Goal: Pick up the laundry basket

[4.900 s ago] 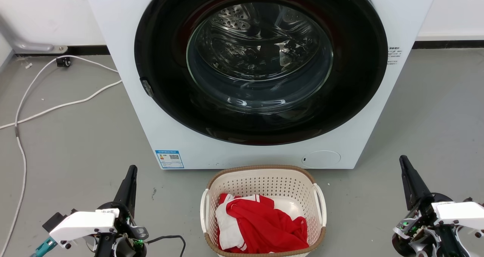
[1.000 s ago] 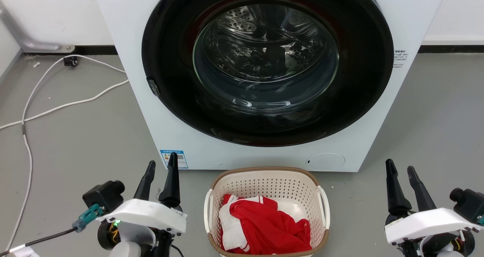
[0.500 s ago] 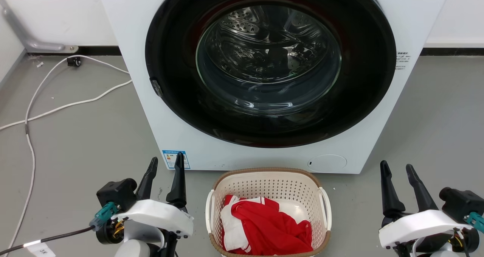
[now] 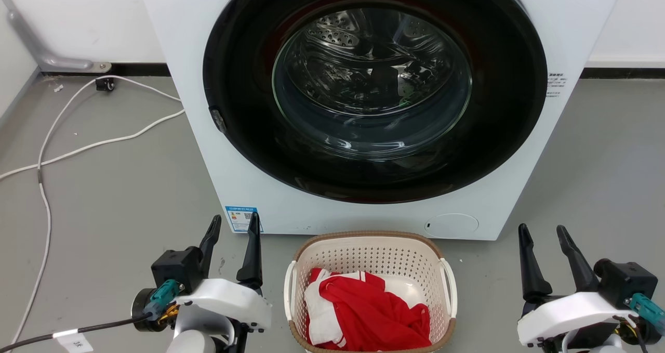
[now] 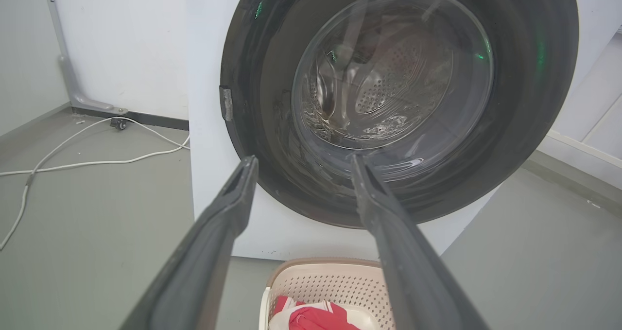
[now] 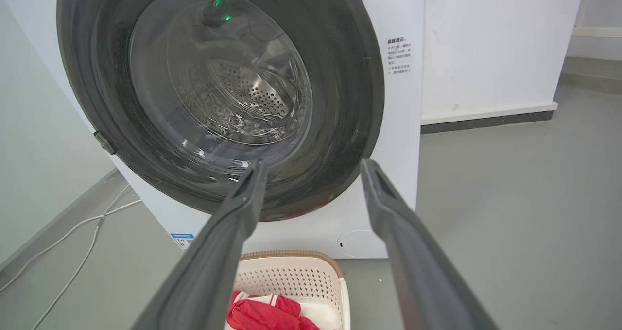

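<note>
1. Where the grey floor (image 4: 104, 202) meets the white wall (image 4: 78, 20), a black baseboard (image 4: 140, 69) runs along the joint. White cables (image 4: 39, 173) trail across the floor on the robot's left.
2. One white front-loading washer (image 4: 228, 176) stands against the wall. Its round dark door (image 4: 244, 134) is shut over a clear window that shows the steel drum (image 4: 363, 56). A blue label (image 4: 241, 218) sits at the washer's lower left corner and a round cover (image 4: 451, 224) at its lower right.
3. One laundry basket (image 4: 371, 254) stands on the floor just in front of the washer's base, between the two arms and touched by neither.
4. The basket is cream-white perforated plastic, rounded-rectangular, with a brown woven-look rim (image 4: 371, 233). It has two white side handles, one on the left (image 4: 287, 290) and one on the right (image 4: 453, 285).
5. One crumpled red and white garment (image 4: 374, 311) lies inside it, below the rim.
6. Two grippers show. The left gripper (image 4: 235, 220) is just beside the basket's left side, its fingers spread apart, pointing toward the washer and holding nothing.
7. The right gripper (image 4: 540, 231) is further off on the basket's right side, its fingers likewise parted and empty.
</note>
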Controlling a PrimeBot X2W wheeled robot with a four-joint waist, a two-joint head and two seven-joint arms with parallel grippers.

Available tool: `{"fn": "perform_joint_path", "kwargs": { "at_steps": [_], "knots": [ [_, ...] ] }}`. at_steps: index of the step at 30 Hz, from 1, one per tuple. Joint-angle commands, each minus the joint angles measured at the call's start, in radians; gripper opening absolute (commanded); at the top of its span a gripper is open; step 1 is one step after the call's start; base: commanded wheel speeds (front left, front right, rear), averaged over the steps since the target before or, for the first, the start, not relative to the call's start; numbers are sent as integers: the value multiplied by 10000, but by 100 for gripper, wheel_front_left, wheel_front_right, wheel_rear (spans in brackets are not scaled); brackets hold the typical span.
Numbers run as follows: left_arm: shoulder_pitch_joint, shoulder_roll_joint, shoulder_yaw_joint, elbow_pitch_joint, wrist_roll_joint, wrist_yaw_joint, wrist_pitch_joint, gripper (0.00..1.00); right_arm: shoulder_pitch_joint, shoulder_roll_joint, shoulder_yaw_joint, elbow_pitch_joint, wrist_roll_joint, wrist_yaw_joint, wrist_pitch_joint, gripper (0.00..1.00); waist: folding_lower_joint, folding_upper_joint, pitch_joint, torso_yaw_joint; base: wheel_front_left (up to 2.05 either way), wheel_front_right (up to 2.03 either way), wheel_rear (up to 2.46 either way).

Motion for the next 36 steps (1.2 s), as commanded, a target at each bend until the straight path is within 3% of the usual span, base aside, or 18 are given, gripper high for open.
{"fn": "perform_joint_path", "kwargs": {
  "at_steps": [1,36],
  "knots": [
    [-202,39,-37,-29,238,45,-88,100,72,-9,1,-78,-258,0,-95,100,0,0,-2,4,0,0,0],
    [-168,1,-277,359,2200,122,-715,100,168,-2,-16,110,-2024,-1,-341,100,0,0,-13,155,0,0,0]
  ]
}}
